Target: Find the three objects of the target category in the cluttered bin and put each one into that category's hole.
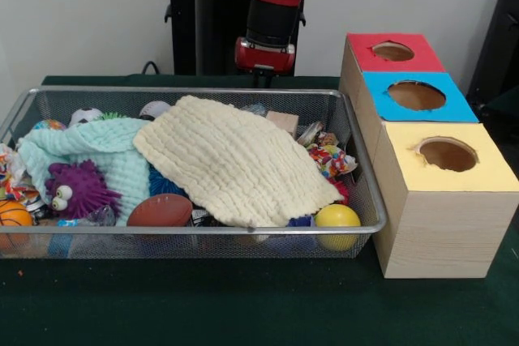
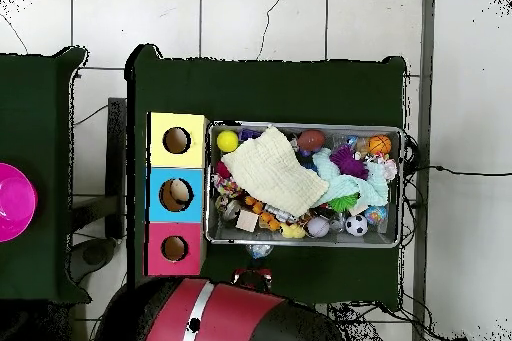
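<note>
The wire mesh bin [image 1: 195,231] [image 2: 305,242] is full of toys under a cream cloth [image 1: 235,160] and a mint cloth [image 1: 89,147]. One pale bluish wrinkly plastic lump [image 1: 254,108] [image 2: 258,250] shows at the bin's far wall, just outside the rim on the robot's side. My gripper [image 1: 261,80] [image 2: 255,269] hangs right above it, behind the bin. I cannot tell whether it holds the lump. A see-through wrinkly bit [image 1: 101,216] lies next to the purple spiky toy [image 1: 77,190]. Other lumps are hidden.
Three wooden boxes stand by the bin, each with a round hole: red top [image 1: 393,53], blue top [image 1: 415,96], yellow top [image 1: 448,155]. In the bin lie a yellow ball [image 1: 336,218], a brown football [image 1: 160,210] and an orange basketball [image 1: 12,216]. A pink bowl [image 2: 12,202] sits on a side table.
</note>
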Tool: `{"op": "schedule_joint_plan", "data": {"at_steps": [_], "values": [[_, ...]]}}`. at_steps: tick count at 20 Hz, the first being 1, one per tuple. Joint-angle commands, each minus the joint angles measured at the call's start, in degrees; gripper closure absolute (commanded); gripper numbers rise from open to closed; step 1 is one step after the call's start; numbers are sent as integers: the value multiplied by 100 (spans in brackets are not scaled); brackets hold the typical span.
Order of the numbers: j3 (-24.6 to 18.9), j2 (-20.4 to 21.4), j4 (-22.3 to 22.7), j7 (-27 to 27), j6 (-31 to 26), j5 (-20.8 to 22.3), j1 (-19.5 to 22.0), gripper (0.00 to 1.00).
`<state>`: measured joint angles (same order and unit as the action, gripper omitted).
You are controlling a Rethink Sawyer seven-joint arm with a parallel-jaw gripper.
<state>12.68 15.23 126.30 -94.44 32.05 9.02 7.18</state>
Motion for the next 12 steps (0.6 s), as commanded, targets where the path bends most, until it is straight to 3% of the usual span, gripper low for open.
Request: {"op": "schedule_joint_plan", "data": {"at_steps": [1, 4, 8, 12], "values": [[-699, -326, -669, -935, -1963, -810, 119, 100], [-703, -218, -670, -891, -2294, -868, 83, 100], [-580, 289, -444, -875, -2932, -1087, -175, 100], [-607, 410, -271, -1006, -3052, -1098, -229, 100]]}}
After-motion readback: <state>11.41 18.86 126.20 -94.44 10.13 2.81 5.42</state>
